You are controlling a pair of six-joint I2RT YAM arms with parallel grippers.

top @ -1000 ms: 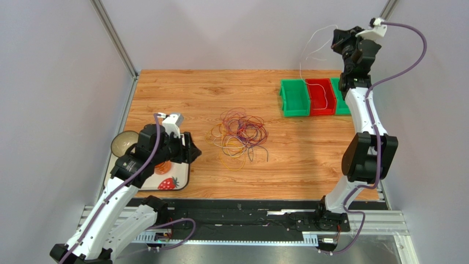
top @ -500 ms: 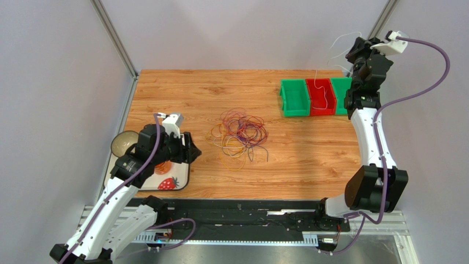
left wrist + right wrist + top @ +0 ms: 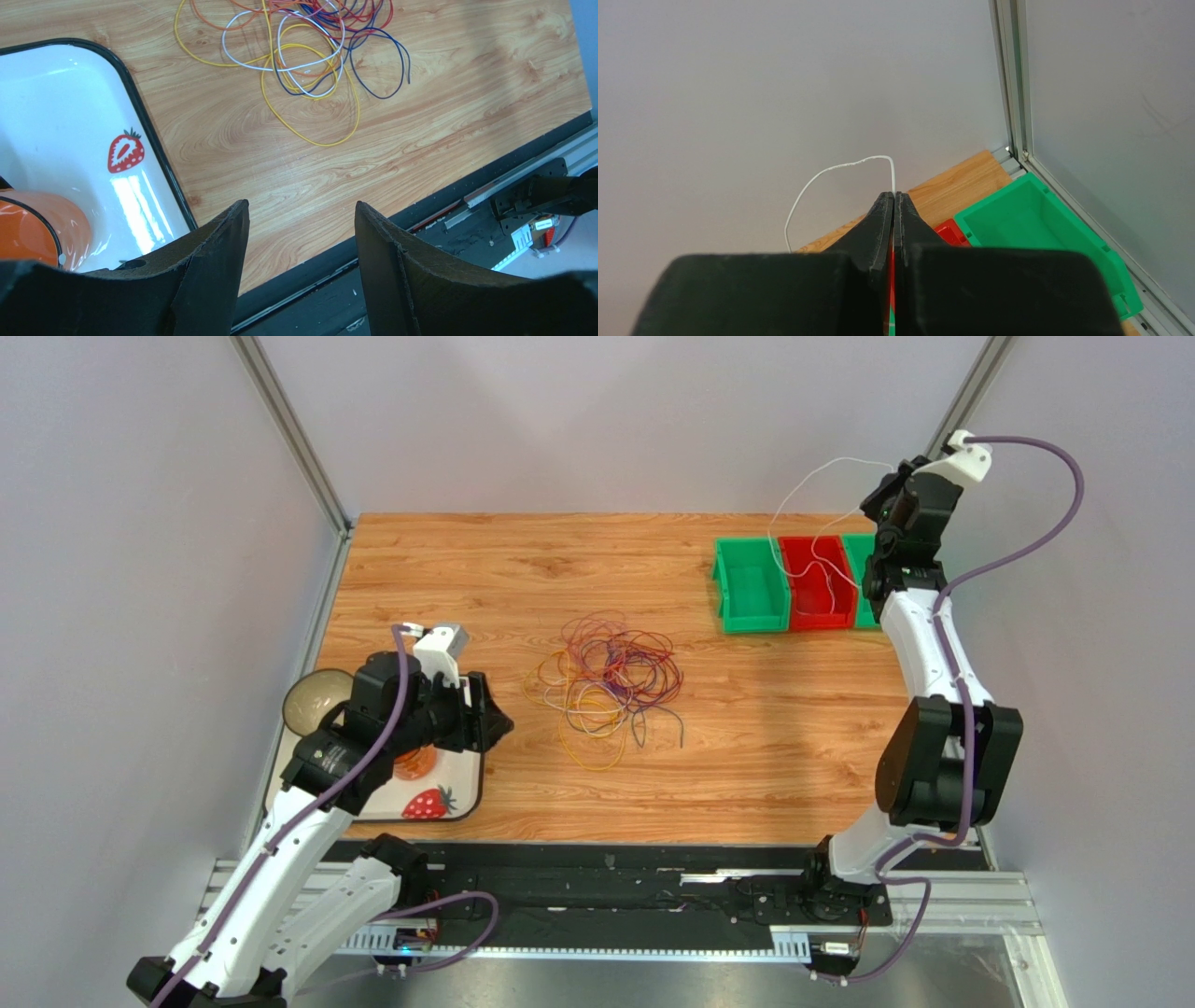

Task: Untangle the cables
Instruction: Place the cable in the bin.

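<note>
**Right tool [image 3: 893, 197] pinches a white cable [image 3: 836, 168]; left tool [image 3: 302, 210] gapes, empty**

My right tool is raised high at the far right corner, its jaws pressed together on the one white cable. That cable arcs out from the tips to the left and drops, its lower stretch hanging over the red bin [image 3: 818, 585]. My left tool stands fairly wide with nothing between its fingers, poised above the edge of the strawberry tray [image 3: 70, 105], apart from the wires. The rest of the cables [image 3: 613, 679] lie in a loose tangle of yellow, red, purple and white loops in the middle of the tabletop [image 3: 463, 560].
</note>
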